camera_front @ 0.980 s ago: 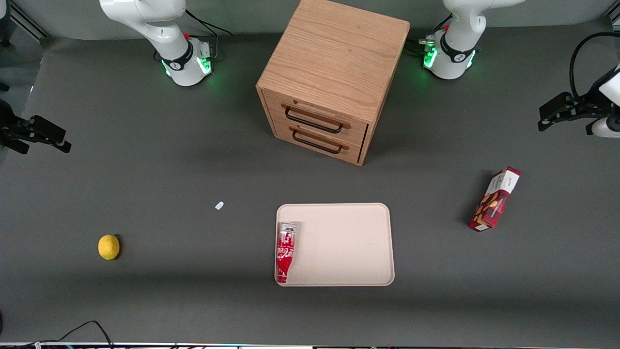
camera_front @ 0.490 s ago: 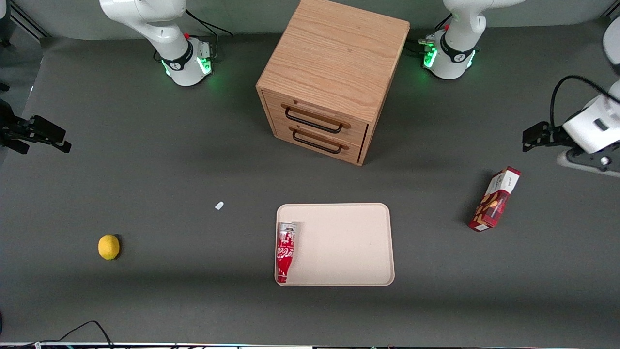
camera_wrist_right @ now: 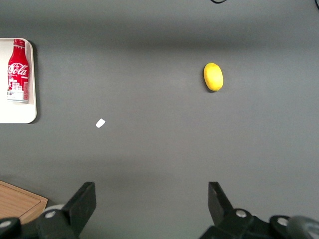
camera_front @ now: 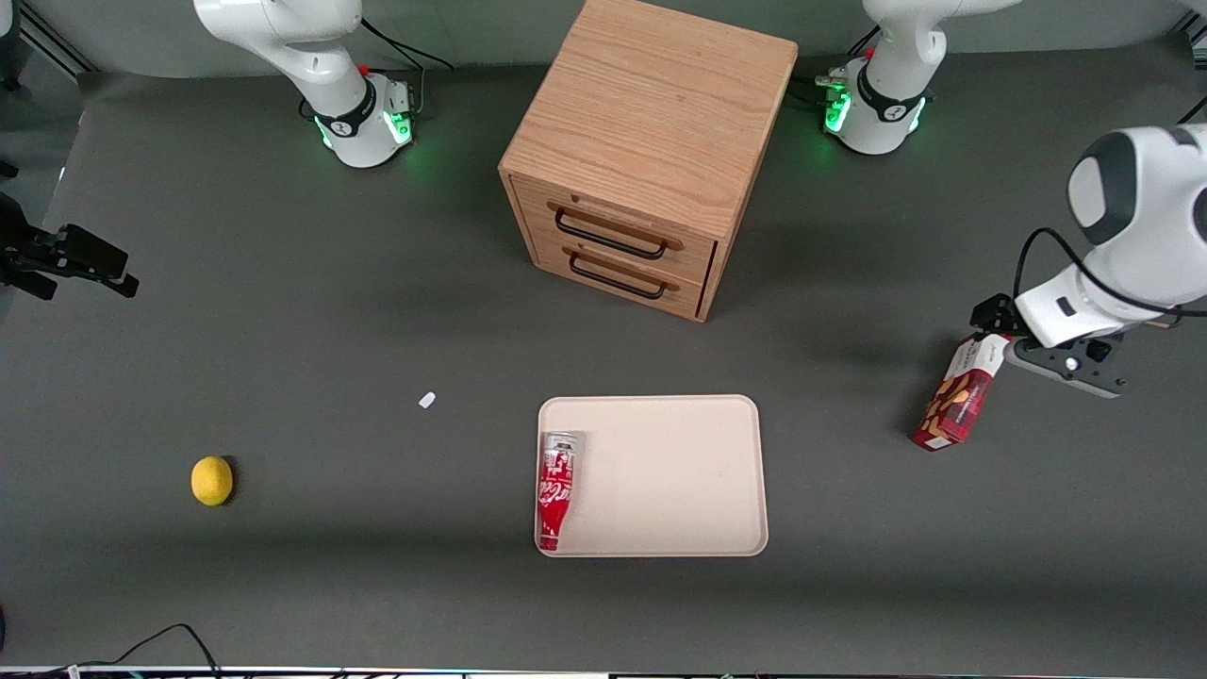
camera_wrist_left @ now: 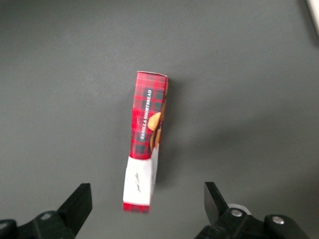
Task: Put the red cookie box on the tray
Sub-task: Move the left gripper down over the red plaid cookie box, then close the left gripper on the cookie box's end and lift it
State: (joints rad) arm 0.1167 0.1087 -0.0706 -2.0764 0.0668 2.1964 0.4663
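Grey tabletop [camera_front: 283, 330]; gripper [camera_wrist_left: 147, 206] above red cookie box [camera_wrist_left: 147, 137]

This is a robotics lab set up for testing. Two white arm bases [camera_front: 363, 118] with green status lights are bolted to a counter [camera_front: 283, 330] covered in plain dark grey matting, with cables trailing at its edges. The props are staged, unrelated household items: a small wooden drawer cabinet [camera_front: 651, 141], a beige tray [camera_front: 679, 471], a lemon [camera_front: 211, 480].

The gripper [camera_front: 992, 316] hovers above the red cookie box's [camera_front: 957, 396] white end, well apart from the tray [camera_front: 679, 471].
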